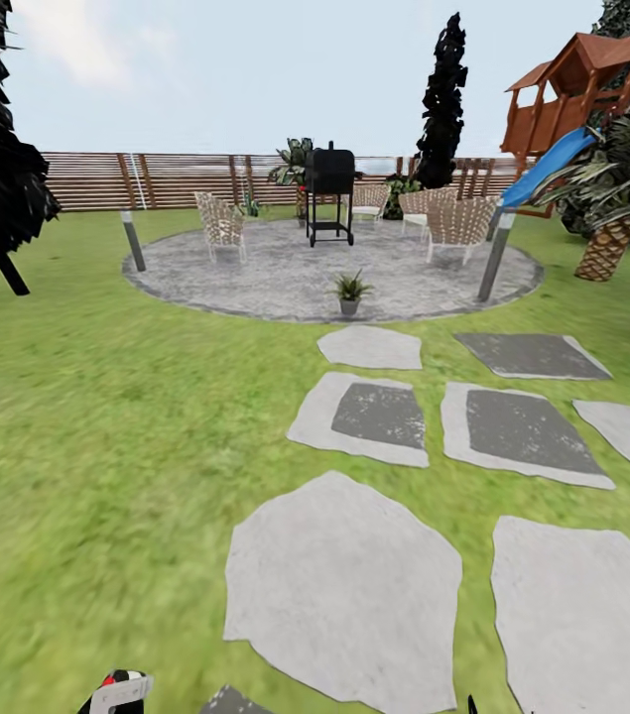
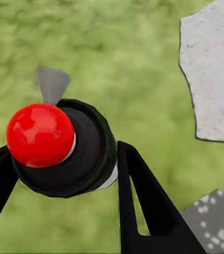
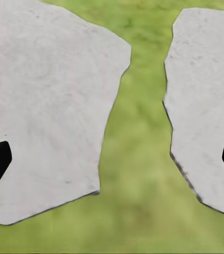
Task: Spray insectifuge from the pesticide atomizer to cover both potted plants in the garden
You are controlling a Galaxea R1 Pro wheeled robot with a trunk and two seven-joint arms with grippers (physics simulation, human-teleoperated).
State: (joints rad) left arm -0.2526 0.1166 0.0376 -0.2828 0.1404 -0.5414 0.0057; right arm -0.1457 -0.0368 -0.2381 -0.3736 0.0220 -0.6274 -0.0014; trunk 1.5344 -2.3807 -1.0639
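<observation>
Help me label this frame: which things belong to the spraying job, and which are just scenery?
Job: pesticide atomizer, held in the left gripper; potted plant.
Scenery: grill; wicker chairs; stepping stones; blue slide.

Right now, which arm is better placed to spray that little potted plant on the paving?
Probably the left: its claw holds the spray bottle. The right claw is open over stepping stones, and the plant lies ahead.

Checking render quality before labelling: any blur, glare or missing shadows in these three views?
Head view: flat even light, lawn smeared toward the bottom edge, potted plant small but legible. Left wrist view: soft highlight on the atomizer red cap, grass blurred. Right wrist view: stepping stones crisp-edged, no cast shadows.
</observation>
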